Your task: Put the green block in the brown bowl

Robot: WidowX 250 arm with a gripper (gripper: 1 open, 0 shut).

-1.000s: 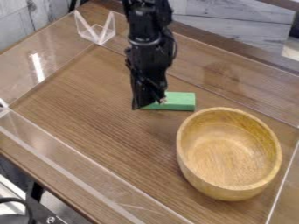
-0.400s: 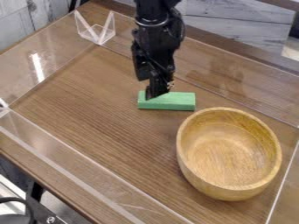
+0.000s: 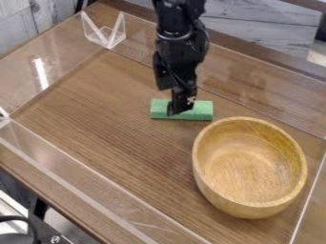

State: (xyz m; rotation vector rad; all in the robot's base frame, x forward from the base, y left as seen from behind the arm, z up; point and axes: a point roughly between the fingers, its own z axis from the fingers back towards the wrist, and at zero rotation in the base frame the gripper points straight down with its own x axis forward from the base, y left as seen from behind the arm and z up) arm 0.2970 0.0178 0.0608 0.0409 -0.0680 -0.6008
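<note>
A clear plastic wall [image 3: 38, 152] runs along the left and near edge of the wooden table [image 3: 90, 105], and a small clear plastic stand [image 3: 102, 30] sits at the far left corner, well apart from everything else. Moving right, the black robot arm [image 3: 178, 38] comes down from the top of the view near the middle, with its gripper [image 3: 182, 103] pointing straight down over the green block [image 3: 176, 110]. The block lies flat on the table, its long side running roughly left to right, with the fingers [image 3: 186, 98] standing low over its middle, one on the far side and one on the near side. The jaws look spread apart rather than pinched on the block, though the dark fingers blur together and whether they touch the block cannot be told. Just to the right and nearer the camera sits the brown bowl [image 3: 250, 195], upright, with nothing inside it. The block lies outside the bowl, near its far left rim but apart from it
</note>
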